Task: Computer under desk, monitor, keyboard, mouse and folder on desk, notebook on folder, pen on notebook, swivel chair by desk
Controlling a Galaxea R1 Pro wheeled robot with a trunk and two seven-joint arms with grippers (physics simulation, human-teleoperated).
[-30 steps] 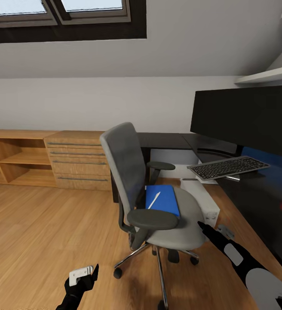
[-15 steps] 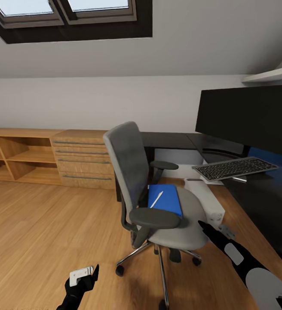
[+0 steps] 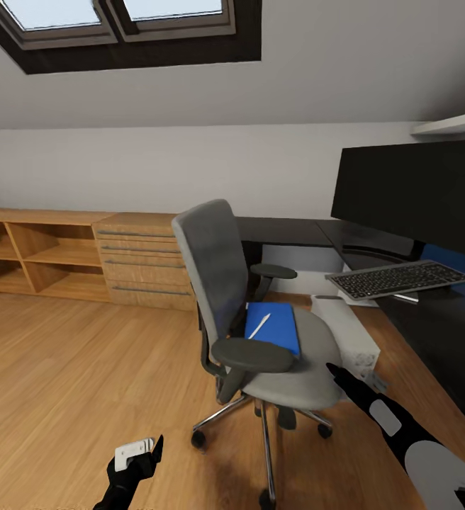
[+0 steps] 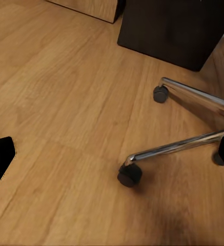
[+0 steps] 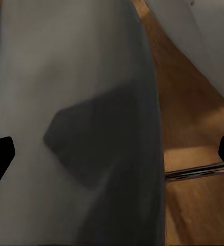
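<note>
Two risks from the head view: our right gripper (image 3: 334, 371), its jaw spread unclear here, could nudge the grey swivel chair (image 3: 261, 312) so the slim whitish pen (image 3: 259, 326) slides off the bright blue folder (image 3: 273, 329) on the seat's middle

Left wrist: wide-set fingers over chrome base

Right wrist: wide-set fingers beside seat edge

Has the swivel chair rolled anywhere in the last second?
No. The swivel chair keeps its spot beside the computer; the camera panned left.
</note>
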